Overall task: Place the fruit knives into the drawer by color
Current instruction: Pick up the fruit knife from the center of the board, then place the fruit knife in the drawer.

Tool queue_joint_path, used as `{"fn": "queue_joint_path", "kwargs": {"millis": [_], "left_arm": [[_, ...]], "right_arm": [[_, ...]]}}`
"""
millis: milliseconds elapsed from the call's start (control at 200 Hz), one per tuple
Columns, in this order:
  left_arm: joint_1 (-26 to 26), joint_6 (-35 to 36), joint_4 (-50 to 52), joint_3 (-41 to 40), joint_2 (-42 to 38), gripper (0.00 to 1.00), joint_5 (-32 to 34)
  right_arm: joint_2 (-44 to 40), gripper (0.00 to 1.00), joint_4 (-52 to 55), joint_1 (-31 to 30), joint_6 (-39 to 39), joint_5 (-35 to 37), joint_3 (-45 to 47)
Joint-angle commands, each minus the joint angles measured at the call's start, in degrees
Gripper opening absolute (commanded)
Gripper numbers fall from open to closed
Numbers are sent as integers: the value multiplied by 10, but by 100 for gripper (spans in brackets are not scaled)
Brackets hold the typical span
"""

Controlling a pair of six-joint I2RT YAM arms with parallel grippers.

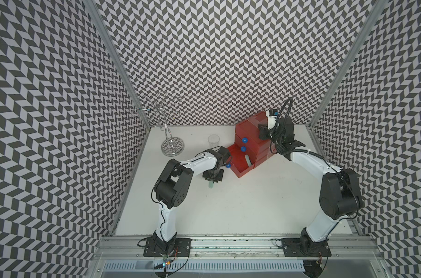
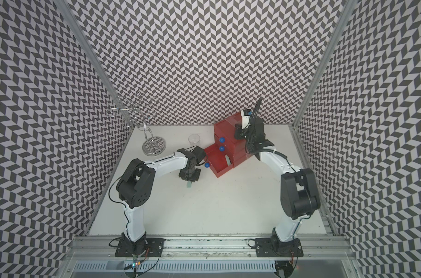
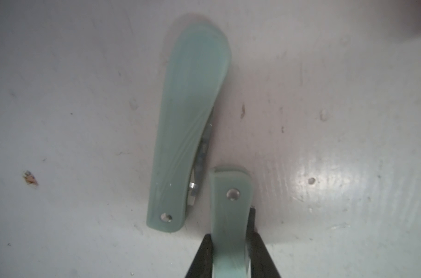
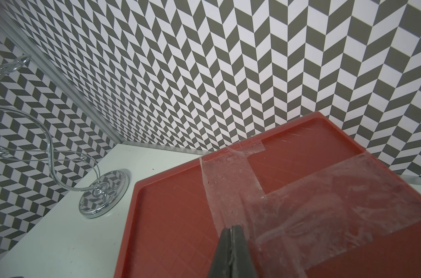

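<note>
In the left wrist view my left gripper [image 3: 231, 237] is shut on a pale mint fruit knife [image 3: 231, 211], just above the white table. A second mint knife [image 3: 190, 125] lies flat beside it, apart from the held one. In both top views the left gripper [image 1: 212, 177] hangs near the front left of the red drawer box [image 1: 249, 133], with a mint end [image 1: 210, 184] showing under it. The bottom drawer [image 1: 245, 171] is pulled out and holds a mint knife [image 1: 248, 159]. My right gripper [image 4: 233, 227] is shut and empty, its tips on the box's taped top [image 4: 300, 197].
A clear plastic cup [image 1: 213, 140] stands just behind the left gripper. A chrome wire stand [image 1: 172, 145] with a round base is at the back left. The two upper drawers, with blue knobs [image 1: 245, 139], are closed. Patterned walls close in three sides.
</note>
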State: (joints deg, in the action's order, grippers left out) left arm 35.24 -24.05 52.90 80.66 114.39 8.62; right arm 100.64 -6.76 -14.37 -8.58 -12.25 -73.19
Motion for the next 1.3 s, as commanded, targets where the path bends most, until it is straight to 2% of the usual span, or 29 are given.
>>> {"fn": "queue_joint_path", "kwargs": {"millis": [0,581,1032,1297], "left_arm": [[3,-15,8,4,-31,22,-18],[-1,-54,-2,71,-91,23,-59],[-13,-127,-203,65,-108,23,-209],[-17,-175,-278,56,-81,23,-246]], "right_arm": [[115,0,252,-4,-29,-22,82],[116,0,253,-4,-30,-22,82],[114,0,254,-4,-29,-23,82],[112,0,255,-4,-29,-23,82]]}}
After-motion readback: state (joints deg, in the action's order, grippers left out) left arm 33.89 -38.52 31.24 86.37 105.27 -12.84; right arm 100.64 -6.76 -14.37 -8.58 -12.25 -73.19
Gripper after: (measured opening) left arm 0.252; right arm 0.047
